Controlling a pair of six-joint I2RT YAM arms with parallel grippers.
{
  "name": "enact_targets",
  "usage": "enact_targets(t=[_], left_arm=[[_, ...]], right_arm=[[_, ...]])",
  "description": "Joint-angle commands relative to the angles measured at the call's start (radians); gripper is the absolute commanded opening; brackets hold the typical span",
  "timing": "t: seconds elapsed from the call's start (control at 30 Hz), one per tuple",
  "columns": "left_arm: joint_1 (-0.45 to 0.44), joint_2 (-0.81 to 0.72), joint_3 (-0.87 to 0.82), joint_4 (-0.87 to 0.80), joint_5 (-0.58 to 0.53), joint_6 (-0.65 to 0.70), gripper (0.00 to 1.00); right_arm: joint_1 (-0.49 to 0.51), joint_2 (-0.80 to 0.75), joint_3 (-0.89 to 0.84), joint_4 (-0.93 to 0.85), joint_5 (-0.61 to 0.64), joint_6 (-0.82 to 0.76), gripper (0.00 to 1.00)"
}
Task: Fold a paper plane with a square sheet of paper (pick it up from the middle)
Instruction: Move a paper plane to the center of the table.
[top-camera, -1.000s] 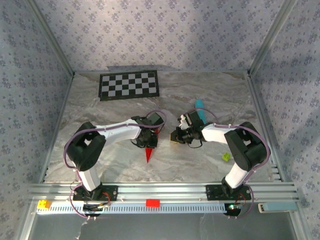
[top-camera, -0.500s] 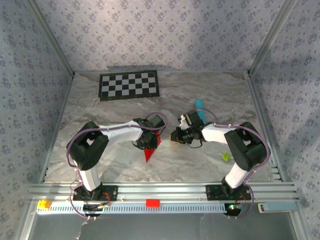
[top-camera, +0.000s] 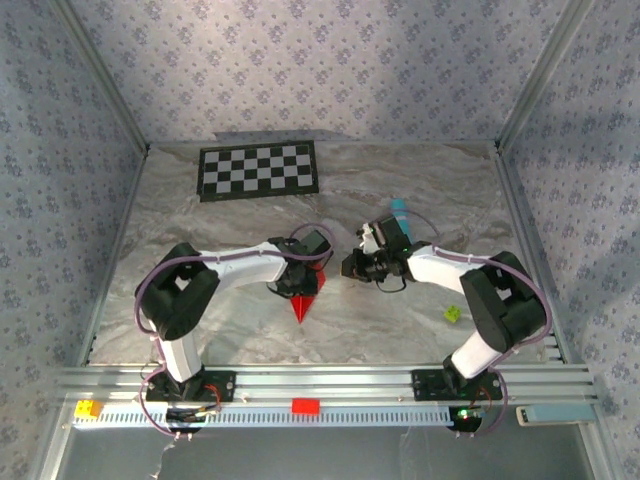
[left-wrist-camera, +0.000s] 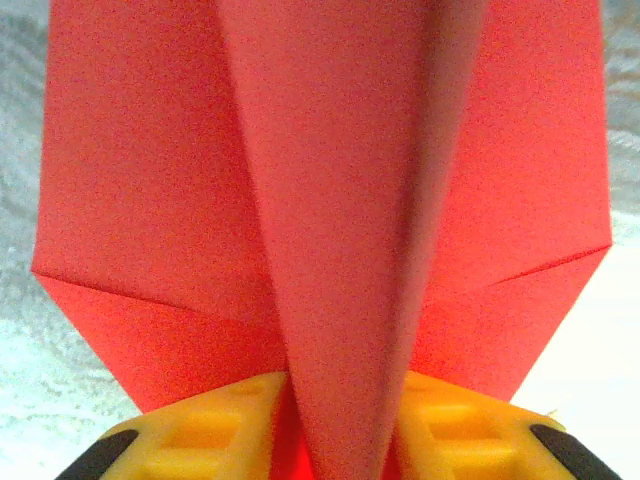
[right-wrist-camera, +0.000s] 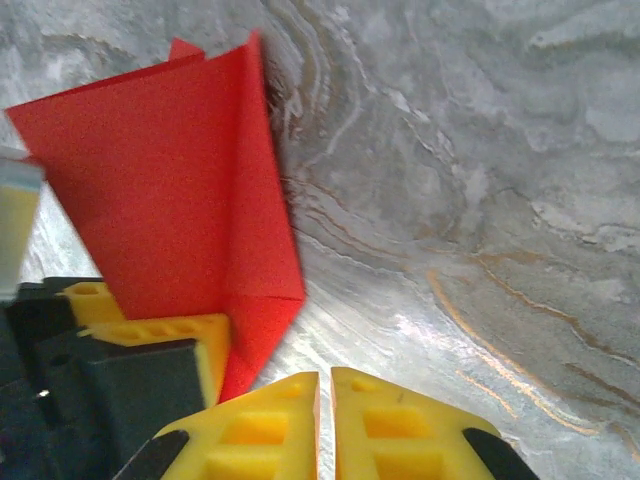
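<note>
The slim, pointed bright red paper plane (top-camera: 301, 306) lies well nearward of the black-and-white checkerboard (top-camera: 259, 171), nose towards the arm bases, centre fold between the left gripper's parted fingers. The right gripper (right-wrist-camera: 325, 385), closed and empty, hangs just beside it.

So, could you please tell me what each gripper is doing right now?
Left gripper: part open around the paper plane's centre fold.
Right gripper: shut, holding nothing.

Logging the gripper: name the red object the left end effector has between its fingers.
The folded bright red paper plane, between the parted fingers of the left end effector; the small red rectangular block sits on the near rail.
</note>
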Motion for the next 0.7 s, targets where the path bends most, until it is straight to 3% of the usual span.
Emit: enact_targets(t=[0.0,0.67], left_arm=[[-0.003,0.076,0.009,0.025,-0.043,-0.039,0.31],[-0.009,0.121,0.096,-0.051,-0.126,-0.12,0.38]], right_arm=[[-0.011,-0.043,0.022,-0.057,0.03,-0.021,0.12],[-0.055,-0.132,-0.005,-0.087,0.079,-0.062,0.15]])
